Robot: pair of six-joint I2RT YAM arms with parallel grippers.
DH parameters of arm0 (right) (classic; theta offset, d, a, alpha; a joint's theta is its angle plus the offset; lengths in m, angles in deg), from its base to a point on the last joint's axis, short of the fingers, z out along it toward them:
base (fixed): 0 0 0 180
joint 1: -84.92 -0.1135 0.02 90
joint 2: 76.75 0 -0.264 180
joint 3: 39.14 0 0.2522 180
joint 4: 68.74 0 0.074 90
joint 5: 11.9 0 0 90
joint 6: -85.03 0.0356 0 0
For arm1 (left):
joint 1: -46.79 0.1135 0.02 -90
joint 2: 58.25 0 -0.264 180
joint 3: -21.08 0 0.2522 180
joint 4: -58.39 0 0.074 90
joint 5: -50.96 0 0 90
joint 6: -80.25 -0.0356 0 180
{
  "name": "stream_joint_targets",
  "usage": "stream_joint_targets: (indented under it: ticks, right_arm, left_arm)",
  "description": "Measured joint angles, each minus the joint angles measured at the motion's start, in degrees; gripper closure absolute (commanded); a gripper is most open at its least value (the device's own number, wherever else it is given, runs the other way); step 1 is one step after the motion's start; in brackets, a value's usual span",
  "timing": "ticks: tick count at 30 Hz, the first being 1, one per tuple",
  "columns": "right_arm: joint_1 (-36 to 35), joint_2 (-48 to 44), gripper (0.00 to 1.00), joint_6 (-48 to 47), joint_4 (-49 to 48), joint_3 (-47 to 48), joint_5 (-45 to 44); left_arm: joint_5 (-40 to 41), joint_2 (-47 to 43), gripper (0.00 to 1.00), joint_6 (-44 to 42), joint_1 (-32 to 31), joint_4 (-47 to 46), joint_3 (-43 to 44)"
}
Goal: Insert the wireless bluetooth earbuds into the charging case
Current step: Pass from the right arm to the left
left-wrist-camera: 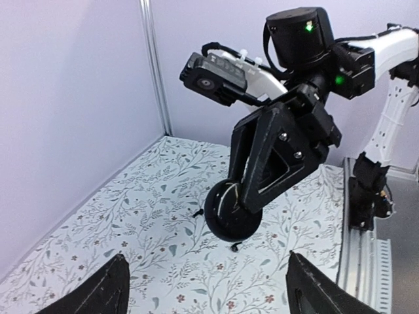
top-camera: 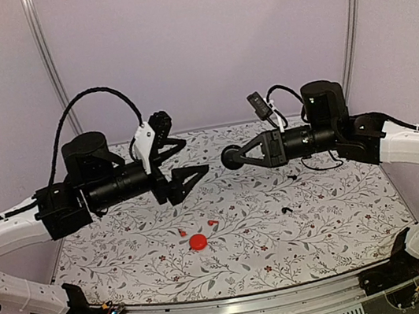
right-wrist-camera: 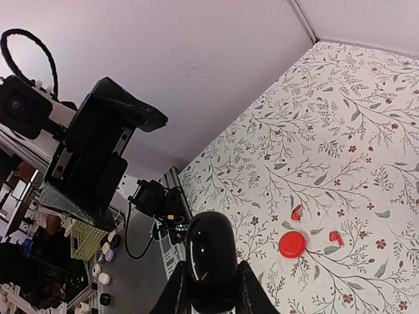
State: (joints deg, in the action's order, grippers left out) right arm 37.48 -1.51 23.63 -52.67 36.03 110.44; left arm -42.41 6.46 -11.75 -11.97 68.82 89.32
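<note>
Top external view: left gripper (top-camera: 196,153) raised above the floral-print table (top-camera: 128,249), fingers spread wide, nothing between them. Right gripper (top-camera: 234,158) faces it from the right, also raised, fingers closed on a black round case (top-camera: 231,158); small gap between the two grippers, no contact. On the table, below and between the arms, lies a red round case (top-camera: 198,242), flat. Red earbuds (top-camera: 182,232) lie loose just beside it, one to its upper left, the other to its upper right (top-camera: 213,222); neither touches it. Black earbuds (top-camera: 286,210) lie further right, well apart from the red ones, the second further back (top-camera: 292,176), under the right arm. Left wrist view: own two fingers (left-wrist-camera: 105,291) at the bottom corners, far apart, empty. Ahead, the right gripper hangs tilted with the black round case clamped at its fingertips, off the table. Two small black earbuds on the cloth beneath it, one to the left of the case, one just under it. Right wrist view: own fingers pinch the black round case on both sides, glossy face towards the camera. Beyond it on the cloth are the red round case and the red earbuds, one just above it, the other to its right. Left gripper shows at upper left; its finger spacing cannot be told from this angle.
</note>
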Motion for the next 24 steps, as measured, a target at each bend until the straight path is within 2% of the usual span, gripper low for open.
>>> stream_joint_targets:
  ticks: [3, 10, 19, 24]
  right_arm:
    - [0.15, 0.22, 0.91, 0.92, 0.26, 0.0, -1.73]
    - [0.15, 2.12, 0.91, 2.08, 1.44, 0.0, -4.5]
    - [0.13, 3.28, 0.91, 2.01, 4.31, 0.02, -6.58]
    - [-0.26, 3.58, 0.91, 1.79, 5.11, 0.09, -7.04]
  left_arm:
    - [4.85, 2.21, 0.13, -3.39, -1.03, 2.49, 1.53]
    - [15.5, 9.4, 0.18, -9.2, -6.51, 6.27, 6.25]
    - [17.22, 16.52, 0.17, -11.19, -7.41, 12.5, 14.21]
    - [17.38, 20.5, 0.2, -11.47, -7.45, 15.37, 16.33]
